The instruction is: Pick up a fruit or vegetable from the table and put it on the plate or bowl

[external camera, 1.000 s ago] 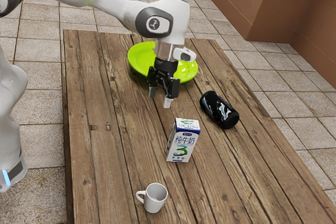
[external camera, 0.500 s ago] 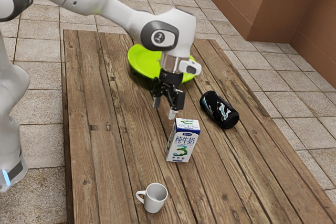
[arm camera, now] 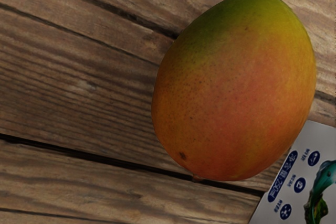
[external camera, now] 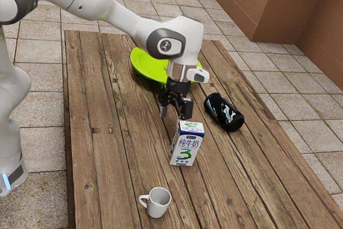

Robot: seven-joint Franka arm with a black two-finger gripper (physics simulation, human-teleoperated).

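While the gripper hangs low over the wooden table, its two fingers stand apart. The mango, orange and green, lies on the planks under the hand, right beside the milk carton. The carton stands up and says "纯牛奶" with a big green 3. The green plate sits behind the arm, apart from the carton.

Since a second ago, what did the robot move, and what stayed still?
The arm carried its open black fingers away from the lime-green plate, toward the exterior view's right and nearer the camera, ending close by the top of the blue-and-white milk carton. They grabbed nothing. The plate, carton, black can lying on its side and white mug stayed put.
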